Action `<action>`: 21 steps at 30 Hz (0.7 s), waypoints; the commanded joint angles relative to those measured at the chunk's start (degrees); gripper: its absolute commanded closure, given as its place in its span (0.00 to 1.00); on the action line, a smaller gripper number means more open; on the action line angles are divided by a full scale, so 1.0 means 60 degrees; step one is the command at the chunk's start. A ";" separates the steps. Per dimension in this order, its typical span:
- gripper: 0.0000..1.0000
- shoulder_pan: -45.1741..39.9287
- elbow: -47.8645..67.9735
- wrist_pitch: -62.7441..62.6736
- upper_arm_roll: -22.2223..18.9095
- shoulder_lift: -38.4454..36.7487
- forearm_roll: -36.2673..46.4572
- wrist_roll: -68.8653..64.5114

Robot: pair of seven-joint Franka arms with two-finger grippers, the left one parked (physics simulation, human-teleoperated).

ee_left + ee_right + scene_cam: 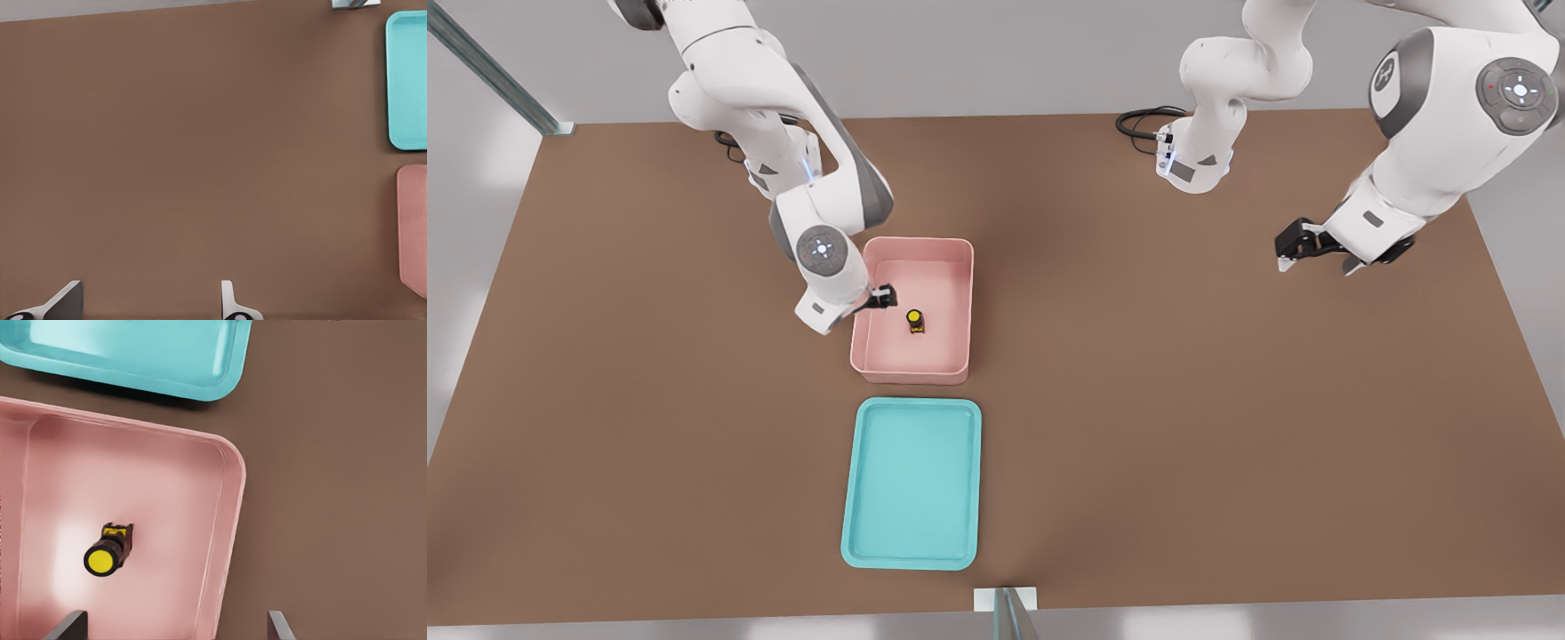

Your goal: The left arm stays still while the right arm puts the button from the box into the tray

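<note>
A brown tabletop [1138, 373] is shown under pale grey walls, with the task's things set near its middle. The button [915, 320], a yellow-capped push-button on a small black body, is seen on the floor of the pale pink box [960, 302], roughly central and apart from every wall; in the right wrist view it [107, 551] is seen standing upright, cap up. The turquoise tray [863, 498] is placed just beside the box, on the side nearer the front camera, and nothing is seen in it. The right arm [827, 240] is bent over the box wall at the front view's left, and its gripper [884, 297] is held just inside that rim, beside the button but not touching it. Its fingers [70, 627] are spread wide apart in the wrist view, with nothing between them, and the button is found ahead of them and off to one finger's side. The step in hand is judged to be the approach for the pick; nothing has been grasped yet. For the next move, the gripper would need to be centred over the button, lowered until the fingers flank the black body, and closed, care being taken that the small part is not nudged away.
</note>
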 commanded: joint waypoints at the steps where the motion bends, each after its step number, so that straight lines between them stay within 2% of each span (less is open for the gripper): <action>1: 0.00 0.0086 -0.0113 0.1617 -0.0157 0.0038 0.0312 0.2241; 3: 0.00 0.0101 -0.0552 0.1646 -0.0553 -0.0153 0.0532 0.1509; 7: 0.00 0.0335 -0.2252 0.3609 -0.0421 -0.0636 0.0605 0.0849; 8: 0.00 0.0365 -0.2077 0.3639 0.0164 -0.0548 0.1572 0.1229; 11: 0.00 0.0379 -0.1944 0.3799 0.1322 -0.0490 0.1557 0.3061; 21: 0.00 0.0160 -0.2281 0.5719 0.1293 0.0712 0.1455 0.2007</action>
